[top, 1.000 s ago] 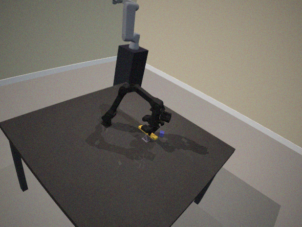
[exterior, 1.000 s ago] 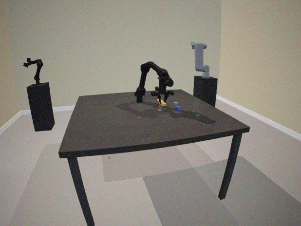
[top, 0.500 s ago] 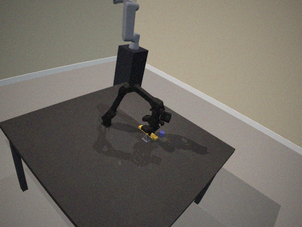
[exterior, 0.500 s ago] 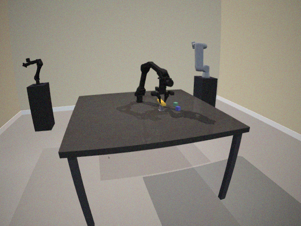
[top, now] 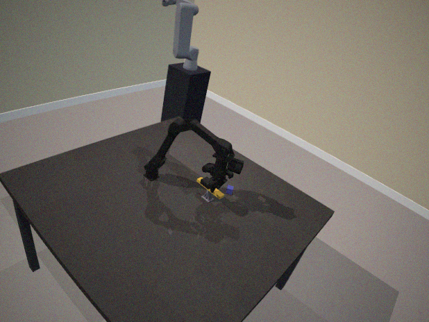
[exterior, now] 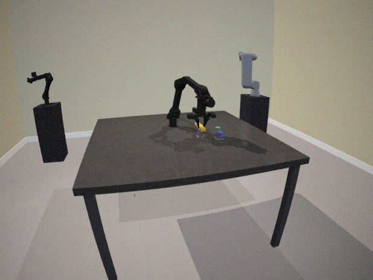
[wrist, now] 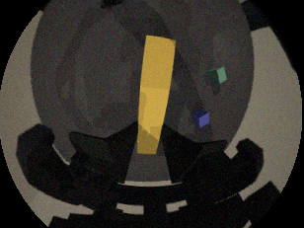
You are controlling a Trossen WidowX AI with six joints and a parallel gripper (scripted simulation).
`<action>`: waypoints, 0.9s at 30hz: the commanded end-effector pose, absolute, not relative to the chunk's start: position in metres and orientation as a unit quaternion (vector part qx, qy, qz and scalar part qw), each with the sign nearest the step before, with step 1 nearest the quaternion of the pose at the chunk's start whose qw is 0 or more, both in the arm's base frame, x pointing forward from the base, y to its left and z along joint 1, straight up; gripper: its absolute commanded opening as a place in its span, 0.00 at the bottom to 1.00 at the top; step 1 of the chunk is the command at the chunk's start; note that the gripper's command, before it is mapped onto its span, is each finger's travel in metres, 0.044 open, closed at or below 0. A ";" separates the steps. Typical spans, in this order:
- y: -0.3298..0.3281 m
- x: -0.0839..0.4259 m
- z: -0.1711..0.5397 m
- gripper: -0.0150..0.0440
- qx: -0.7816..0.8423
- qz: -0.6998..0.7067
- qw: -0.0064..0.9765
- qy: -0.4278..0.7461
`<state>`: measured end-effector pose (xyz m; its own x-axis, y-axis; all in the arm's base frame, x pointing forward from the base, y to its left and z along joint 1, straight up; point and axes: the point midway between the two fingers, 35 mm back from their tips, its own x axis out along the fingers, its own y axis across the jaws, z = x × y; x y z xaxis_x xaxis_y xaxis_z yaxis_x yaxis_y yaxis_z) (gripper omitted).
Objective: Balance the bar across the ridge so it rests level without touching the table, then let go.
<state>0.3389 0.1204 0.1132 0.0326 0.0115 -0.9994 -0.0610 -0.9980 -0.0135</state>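
A yellow bar point(top: 219, 194) point(exterior: 203, 129) point(wrist: 157, 73) is between the fingers of my gripper point(top: 212, 189) point(exterior: 201, 127) point(wrist: 149, 124), which is shut on it near its middle. The bar is off the table top. A small light grey ridge point(top: 207, 198) point(exterior: 198, 136) stands on the table directly under the bar in the top and exterior views. The bar looks close to the ridge's top, but whether they touch is too small to tell. The ridge is hidden in the wrist view.
A blue cube point(top: 230, 189) point(exterior: 220, 134) point(wrist: 202, 119) lies on the dark table point(top: 139, 250) point(exterior: 136, 169) beside the bar. A green cube point(exterior: 218, 128) point(wrist: 221, 75) lies near it. Two other arms stand on black pedestals point(exterior: 51, 133) point(exterior: 254, 111) beyond the table.
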 end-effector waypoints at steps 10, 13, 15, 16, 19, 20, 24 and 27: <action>0.120 0.339 0.113 0.25 -0.718 0.695 0.026 0.017; 0.120 0.339 0.113 0.25 -0.718 0.695 0.026 0.017; 0.120 0.339 0.113 0.25 -0.718 0.695 0.026 0.017; 0.120 0.339 0.113 0.25 -0.718 0.695 0.026 0.017; 0.120 0.339 0.113 0.25 -0.718 0.695 0.026 0.017; 0.120 0.339 0.113 0.30 -0.718 0.695 0.026 0.017; 0.120 0.339 0.113 0.48 -0.718 0.695 0.026 0.017; 0.120 0.339 0.113 0.54 -0.718 0.695 0.026 0.017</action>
<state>0.3389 0.1204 0.1132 0.0327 0.0116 -0.9994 -0.0610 -0.9980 -0.0136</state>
